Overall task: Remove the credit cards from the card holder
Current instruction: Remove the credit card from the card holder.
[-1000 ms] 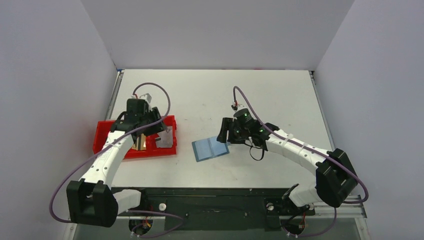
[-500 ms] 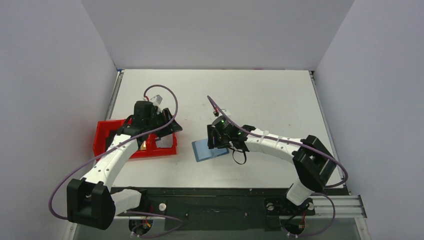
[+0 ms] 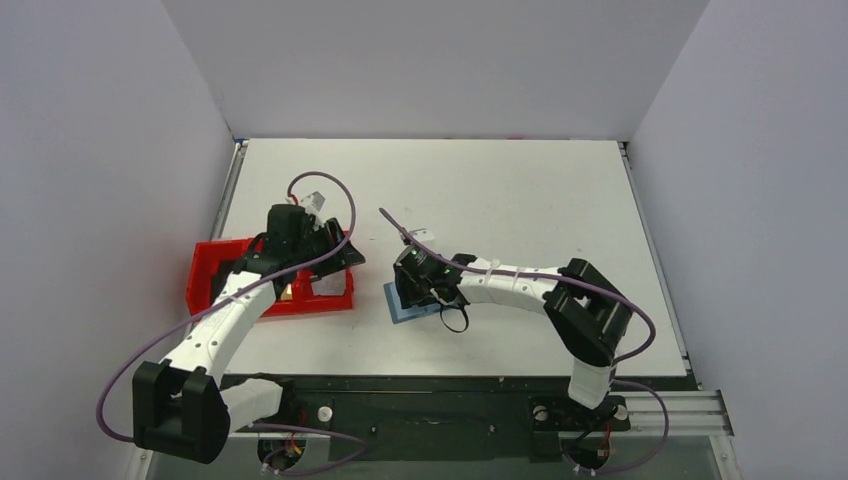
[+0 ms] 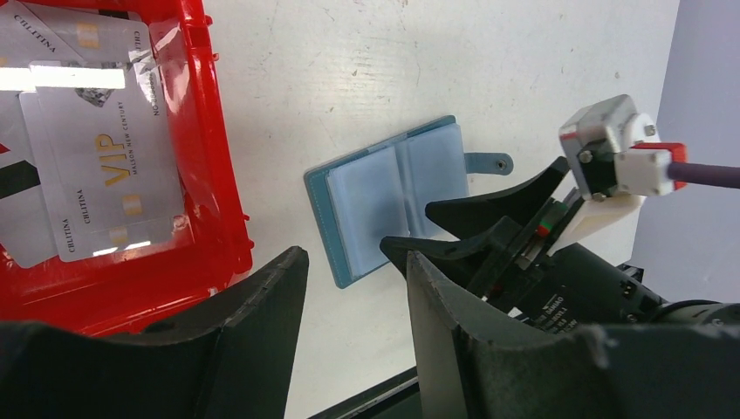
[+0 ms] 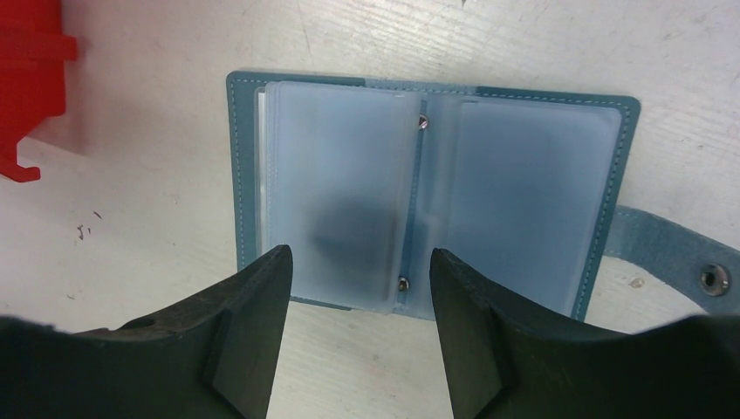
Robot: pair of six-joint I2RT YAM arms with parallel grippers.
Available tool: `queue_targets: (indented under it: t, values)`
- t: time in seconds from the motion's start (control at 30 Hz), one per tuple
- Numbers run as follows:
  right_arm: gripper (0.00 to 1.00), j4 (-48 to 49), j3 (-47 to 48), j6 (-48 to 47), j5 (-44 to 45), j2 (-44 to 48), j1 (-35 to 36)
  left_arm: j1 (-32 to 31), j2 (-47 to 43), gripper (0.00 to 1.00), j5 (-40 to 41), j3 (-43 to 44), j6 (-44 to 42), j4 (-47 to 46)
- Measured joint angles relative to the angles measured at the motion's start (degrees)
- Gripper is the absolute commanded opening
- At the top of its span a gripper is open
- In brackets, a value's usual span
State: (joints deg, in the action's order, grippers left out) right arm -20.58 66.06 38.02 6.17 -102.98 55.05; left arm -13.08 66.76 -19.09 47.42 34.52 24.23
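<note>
- Blue, flat, stitched card holder (image 5: 524, 183) lies spread open on the white table (image 3: 520, 190), just to the right of the red plastic tray (image 3: 215, 270) and not touching it.
- Frosted, translucent plastic sleeves (image 5: 349, 175) fill both halves of the card holder (image 4: 388, 205). They are too cloudy to tell whether anything is inside them.
- A darker blue tab (image 5: 663, 253) with a metal snap sticks out from the holder's right-hand edge in the right wrist view and lies flat on the table.
- The credit cards (image 4: 105, 175) lie inside the red tray (image 4: 229, 175). On top is a pale grey one with gold "VIP" lettering, and a second one shows from under its upper edge. Both are under glare.
- The left end effector (image 4: 353, 257) hangs over the strip of table between the tray and the card holder. Its two black fingers are apart and there is nothing between them.
- From above, the left end effector (image 3: 335, 250) sits at the tray's right-hand end.
- The right end effector (image 5: 359, 257) is directly over the card holder (image 3: 400, 312), with its fingers spread at the near edge of the left-hand sleeve and gripping nothing.
- Whether those fingertips (image 4: 436, 209) touch the holder cannot be told.
- A corner of the tray (image 5: 30, 52) shows at the upper left of the right wrist view.
</note>
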Motion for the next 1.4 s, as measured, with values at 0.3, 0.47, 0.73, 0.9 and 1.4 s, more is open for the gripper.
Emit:
queue_targets:
  t: [0.3, 0.47, 0.73, 0.9, 1.4]
  values:
    - [0.55, -1.1, 2.1, -0.1, 0.5, -3.6, 1.7, 0.0, -0.6, 0.44, 0.0, -0.1, 0.0, 0.2]
    - [0.53, -1.3, 2.5, -0.1, 0.5, -4.5, 1.7, 0.0, -0.6, 0.44, 0.0, -0.1, 0.0, 0.4]
    - [0.21, -0.7, 2.3, 0.1, -1.2, -4.7, 0.7, 0.0, -0.4, 0.44, -0.4, -0.7, 0.2, 0.4]
    - [0.1, 1.4, 1.3, 0.8, -5.2, -4.6, -1.3, -1.2, 1.0, 0.43, -0.8, -1.5, 0.9, 0.1]
    - [0.0, 14.2, -7.5, 6.6, -20.8, -2.6, -8.5, -10.3, 8.8, 0.35, -1.0, -5.5, 5.3, -6.7]
